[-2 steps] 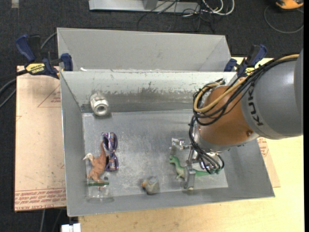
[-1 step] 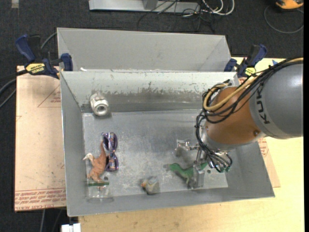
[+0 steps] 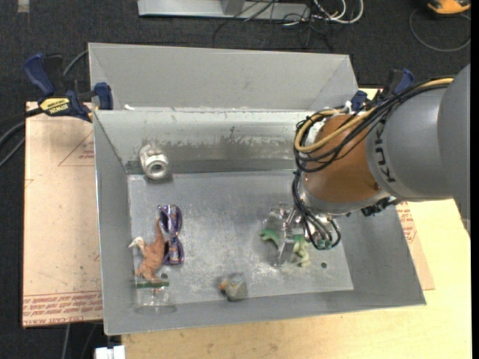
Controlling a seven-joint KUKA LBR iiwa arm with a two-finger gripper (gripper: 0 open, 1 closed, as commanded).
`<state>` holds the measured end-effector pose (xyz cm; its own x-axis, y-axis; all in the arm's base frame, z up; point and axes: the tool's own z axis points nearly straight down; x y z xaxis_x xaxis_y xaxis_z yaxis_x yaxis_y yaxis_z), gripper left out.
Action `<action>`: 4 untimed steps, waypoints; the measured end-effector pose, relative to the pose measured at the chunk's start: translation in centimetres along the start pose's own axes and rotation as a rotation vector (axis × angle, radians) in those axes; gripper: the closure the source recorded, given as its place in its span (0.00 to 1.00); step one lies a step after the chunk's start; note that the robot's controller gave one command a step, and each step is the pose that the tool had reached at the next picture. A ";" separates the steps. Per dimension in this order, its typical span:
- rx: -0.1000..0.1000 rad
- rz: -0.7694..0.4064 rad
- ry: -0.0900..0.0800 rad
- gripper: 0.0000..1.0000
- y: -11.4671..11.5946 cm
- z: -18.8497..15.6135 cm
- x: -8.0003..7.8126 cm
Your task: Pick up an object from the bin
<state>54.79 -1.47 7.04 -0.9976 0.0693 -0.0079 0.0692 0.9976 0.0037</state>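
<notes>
My gripper (image 3: 284,247) is down on the bin floor at the right of the middle, under the orange wrist cover. A small green and pale thing (image 3: 272,235) lies right at its metal fingers, with a pale bit (image 3: 301,257) beside them; whether it is between the fingers I cannot make out. A small grey-brown lump (image 3: 233,286) rests on the floor to the front left of the gripper.
At the left lie purple toy glasses (image 3: 172,234), an orange dinosaur figure (image 3: 153,257) and a clear piece (image 3: 153,296) below it. A silver metal cylinder (image 3: 154,161) sits at the back left corner. The arm covers the bin's right side.
</notes>
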 end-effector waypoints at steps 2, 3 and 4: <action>-0.001 0.179 -0.004 1.00 -2.7 0.0 -2.8; 0.000 0.129 0.003 1.00 -0.9 -9.8 -2.4; -0.002 0.239 -0.006 1.00 -2.8 -6.9 -3.7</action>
<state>58.22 -4.54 13.97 -0.9527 0.3038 -0.0120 0.3037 0.9527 0.0083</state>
